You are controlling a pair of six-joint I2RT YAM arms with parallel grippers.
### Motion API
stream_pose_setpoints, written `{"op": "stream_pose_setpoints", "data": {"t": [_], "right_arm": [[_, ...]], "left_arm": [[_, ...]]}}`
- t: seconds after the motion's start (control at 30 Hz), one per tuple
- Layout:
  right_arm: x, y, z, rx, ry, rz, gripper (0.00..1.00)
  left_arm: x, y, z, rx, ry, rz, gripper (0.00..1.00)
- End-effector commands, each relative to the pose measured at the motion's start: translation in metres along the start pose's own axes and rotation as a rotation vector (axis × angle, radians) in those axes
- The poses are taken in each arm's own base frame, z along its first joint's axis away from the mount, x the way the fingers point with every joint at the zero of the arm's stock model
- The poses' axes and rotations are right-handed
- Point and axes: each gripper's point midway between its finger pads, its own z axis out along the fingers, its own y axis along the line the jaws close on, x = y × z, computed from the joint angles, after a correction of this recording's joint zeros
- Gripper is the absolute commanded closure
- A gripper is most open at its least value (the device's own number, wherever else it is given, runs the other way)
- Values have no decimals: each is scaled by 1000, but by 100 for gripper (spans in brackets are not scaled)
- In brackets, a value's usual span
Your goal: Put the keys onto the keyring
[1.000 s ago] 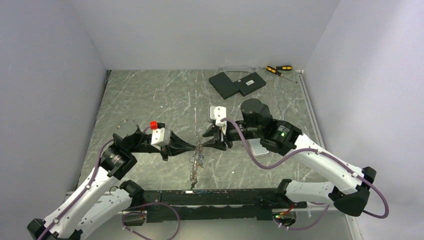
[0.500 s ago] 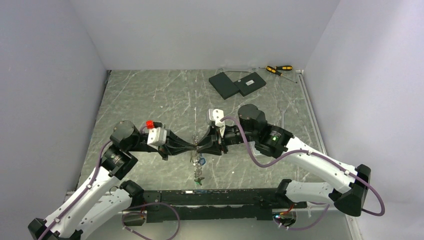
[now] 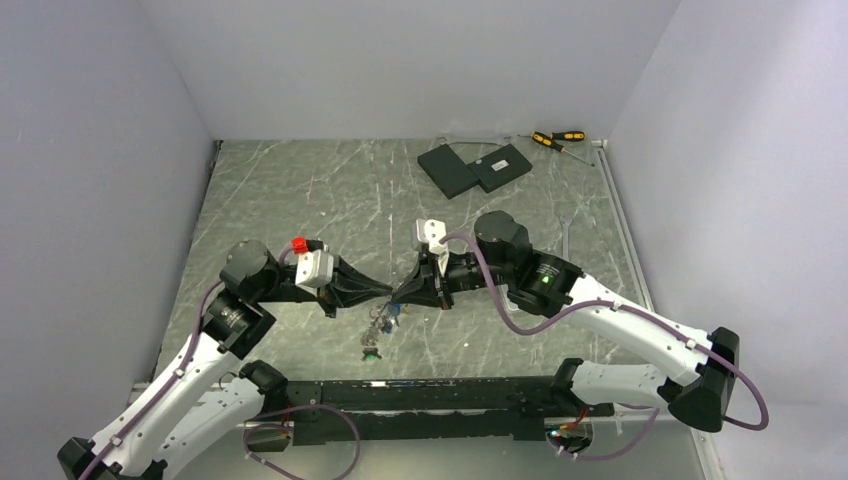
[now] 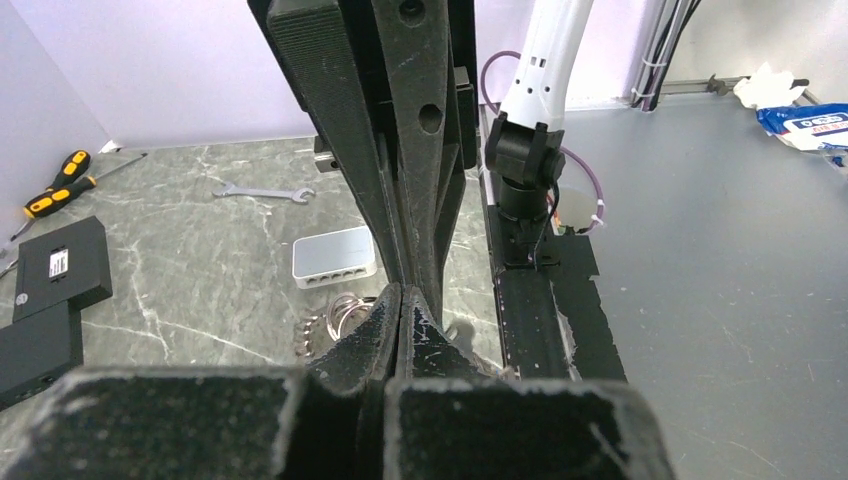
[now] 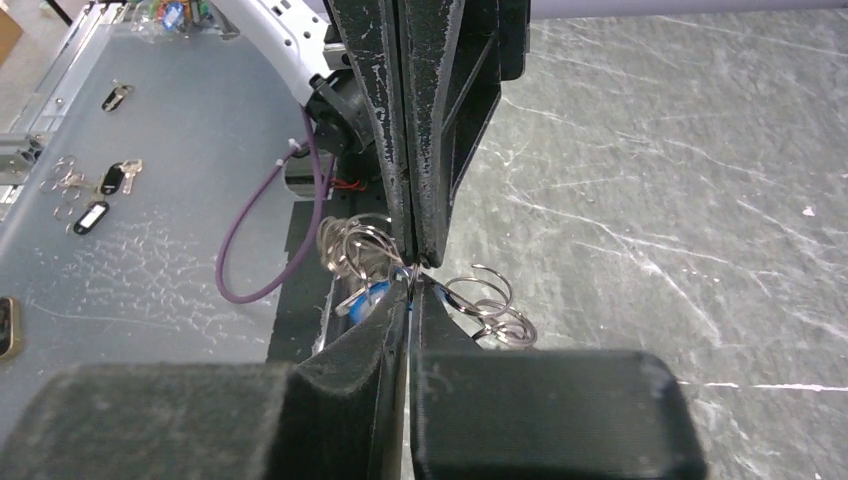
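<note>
My left gripper and right gripper meet tip to tip above the middle of the marble table, both shut. A bundle of thin metal rings and small keys, the keyring, hangs from where they meet, with a blue key head and a green bit at its low end. In the right wrist view a thin ring wire sits pinched between my right gripper's jaws, with loose rings and a blue key beside it. In the left wrist view my left gripper is closed, with rings just to its left.
Two black boxes and yellow-and-black screwdrivers lie at the back right. A pale slab and a wrench lie behind the right arm. A black rail runs along the near edge. Spare keys lie on the grey bench beyond.
My right gripper has closed and shifted slightly left until the grippers' tips touch. The key bundle, which trailed down towards the rail, is now lifted, bunched and swung left.
</note>
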Motion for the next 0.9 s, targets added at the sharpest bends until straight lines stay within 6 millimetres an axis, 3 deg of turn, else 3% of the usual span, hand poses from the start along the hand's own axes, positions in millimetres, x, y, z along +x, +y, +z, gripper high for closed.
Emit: {"op": "stream_pose_setpoints", "data": {"t": [0.0, 0.07, 0.2, 0.27, 0.33, 0.87], "right_arm": [[-9, -3, -1, 24, -29, -25, 98], [-8, -6, -2, 39, -12, -25, 99], [-8, -9, -3, 56, 3, -20, 85], [-7, -10, -3, 65, 2, -16, 70], [-7, -12, -5, 84, -4, -14, 66], [-14, -15, -3, 108, -64, -15, 76]], "left_arm": [[-19, -1, -2, -9, -48, 67, 100], [-19, -1, -2, -12, -48, 68, 100], [-19, 1, -3, -21, -50, 69, 100], [-20, 1, -3, -27, -51, 72, 100], [-21, 2, -3, -36, -54, 72, 100], [-24, 5, -5, -54, -67, 75, 100]]}}
